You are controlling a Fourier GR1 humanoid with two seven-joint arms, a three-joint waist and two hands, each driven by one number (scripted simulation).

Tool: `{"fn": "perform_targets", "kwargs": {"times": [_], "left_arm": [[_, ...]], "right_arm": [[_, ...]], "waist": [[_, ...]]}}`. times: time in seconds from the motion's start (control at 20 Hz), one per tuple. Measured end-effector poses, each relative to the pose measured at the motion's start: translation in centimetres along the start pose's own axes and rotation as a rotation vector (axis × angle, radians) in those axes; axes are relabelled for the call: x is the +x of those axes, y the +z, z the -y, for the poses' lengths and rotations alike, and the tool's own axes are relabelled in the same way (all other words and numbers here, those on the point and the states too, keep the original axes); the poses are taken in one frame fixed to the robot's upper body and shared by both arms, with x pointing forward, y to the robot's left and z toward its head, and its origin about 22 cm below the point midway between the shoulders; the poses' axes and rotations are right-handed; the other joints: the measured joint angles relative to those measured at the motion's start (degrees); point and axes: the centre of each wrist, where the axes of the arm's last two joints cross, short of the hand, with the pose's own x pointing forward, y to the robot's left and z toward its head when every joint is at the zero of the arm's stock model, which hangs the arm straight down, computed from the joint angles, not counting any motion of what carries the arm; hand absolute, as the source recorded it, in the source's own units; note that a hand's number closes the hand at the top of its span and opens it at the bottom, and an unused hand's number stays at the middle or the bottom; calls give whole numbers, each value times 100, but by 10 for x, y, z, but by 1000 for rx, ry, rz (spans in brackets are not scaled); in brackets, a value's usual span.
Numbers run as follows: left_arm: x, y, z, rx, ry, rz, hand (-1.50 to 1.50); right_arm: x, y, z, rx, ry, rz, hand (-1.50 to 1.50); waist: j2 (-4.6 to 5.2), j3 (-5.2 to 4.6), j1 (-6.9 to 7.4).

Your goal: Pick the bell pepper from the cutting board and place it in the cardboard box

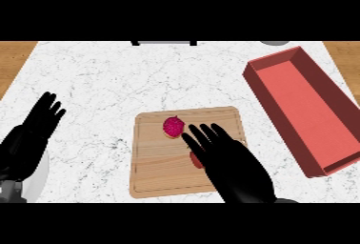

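2 hands showing, right hand point(235, 167) hovering over cutting board point(158, 176), fingers lying straight and slightly apart, red bell pepper point(196, 161) peeking out beneath it on the board, magenta item point(174, 127) sitting by fingertips, left hand point(35, 128) resting open left of board, red box point(309, 105) sitting right of board

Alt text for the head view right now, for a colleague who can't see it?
The right hand hovers open over a wooden cutting board, partly covering a red item, likely the bell pepper; a magenta fruit lies farther up the board. A red box sits at the right, and the left hand rests open at the left edge.
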Motion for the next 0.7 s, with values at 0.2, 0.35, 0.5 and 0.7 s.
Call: {"fn": "perform_targets", "kwargs": {"times": [0.2,0.35,0.5,0.7], "left_arm": [[-3,-1,-8,-2,-6,-5,0],[-1,0,-5,-2,2,-3,0],[-2,2,2,-4,2,-6,0],[-2,-1,5,-2,3,-10,0]], "right_arm": [[-1,-12,-5,38,13,-32,-150],[-6,-8,-10,54,21,-42,-150],[-4,-15,-14,59,24,-47,-150],[-3,-18,-17,54,15,-28,-150]], "waist": [[4,3,-4],[4,4,-11],[5,5,-10],[5,5,-13]]}}
